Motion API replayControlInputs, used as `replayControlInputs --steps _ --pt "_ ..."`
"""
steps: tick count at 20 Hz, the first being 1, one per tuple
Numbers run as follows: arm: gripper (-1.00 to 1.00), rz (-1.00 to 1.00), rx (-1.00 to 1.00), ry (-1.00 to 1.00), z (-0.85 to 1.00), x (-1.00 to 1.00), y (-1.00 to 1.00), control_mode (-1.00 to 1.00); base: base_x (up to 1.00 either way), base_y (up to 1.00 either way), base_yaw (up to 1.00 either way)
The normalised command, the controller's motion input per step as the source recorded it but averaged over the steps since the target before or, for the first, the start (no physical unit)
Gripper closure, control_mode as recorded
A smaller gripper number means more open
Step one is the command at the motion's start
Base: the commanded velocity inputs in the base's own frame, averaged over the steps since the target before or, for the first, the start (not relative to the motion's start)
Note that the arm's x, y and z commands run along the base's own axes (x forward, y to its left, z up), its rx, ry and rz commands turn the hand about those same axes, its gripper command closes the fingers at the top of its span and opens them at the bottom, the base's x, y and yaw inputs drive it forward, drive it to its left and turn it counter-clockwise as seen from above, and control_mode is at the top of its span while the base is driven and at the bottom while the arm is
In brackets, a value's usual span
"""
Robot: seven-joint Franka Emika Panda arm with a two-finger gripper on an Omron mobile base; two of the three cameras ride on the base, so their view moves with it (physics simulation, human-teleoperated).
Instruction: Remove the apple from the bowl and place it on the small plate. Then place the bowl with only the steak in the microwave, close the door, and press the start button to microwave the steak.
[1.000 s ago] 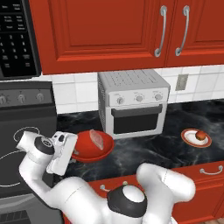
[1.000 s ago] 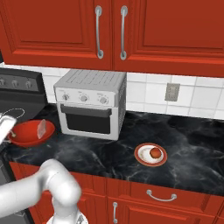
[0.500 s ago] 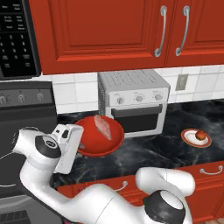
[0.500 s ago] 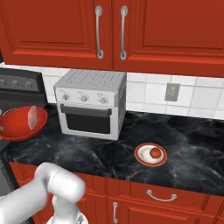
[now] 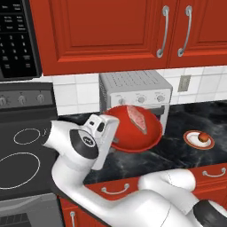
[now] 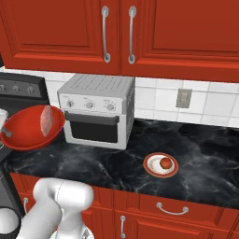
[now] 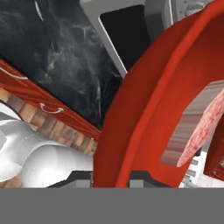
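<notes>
Holding: the hand (image 5: 111, 141) grips the left rim of the bowl (image 5: 133, 128), lifted clear of the counter (image 5: 186, 119) and tilted
Microwave (image 5: 17, 37): upper left, above the stove (image 5: 24, 146); whether its door is open cannot be told
Steak (image 5: 137, 119): lying inside the tilted bowl; in the hand view it leans against the red wall
Toaster oven (image 5: 135, 95): just behind the bowl
Small plate (image 5: 198, 139): on the counter to the right, well apart from the bowl; the apple (image 5: 203, 137) sits on it

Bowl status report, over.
Jaws shut on bowl rim, bowl lifted and tilted, steak inside. Apple on small plate. Toaster oven close behind bowl.
</notes>
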Motion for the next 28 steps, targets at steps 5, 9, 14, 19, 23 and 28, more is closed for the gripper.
replayControlInputs --steps 5,9,14,19,23,28 --pt "1.00 -0.07 0.06 0.03 0.32 0.00 -0.99 -1.00 0.00 0.00 0.00" --pt "1.00 -0.02 0.05 0.10 -0.08 0.02 -0.57 -1.00 0.00 0.00 0.00" --pt "1.00 0.00 0.01 0.06 -0.11 0.03 -0.10 1.00 -0.14 0.00 0.01" --pt "1.00 0.00 0.00 0.00 0.00 0.00 0.00 1.00 -0.97 0.62 0.03" --pt "1.00 0.00 0.00 0.00 0.00 0.00 0.00 1.00 -0.51 1.00 0.00" --pt "1.00 0.00 0.00 0.00 0.00 0.00 0.00 1.00 0.37 1.00 0.00"
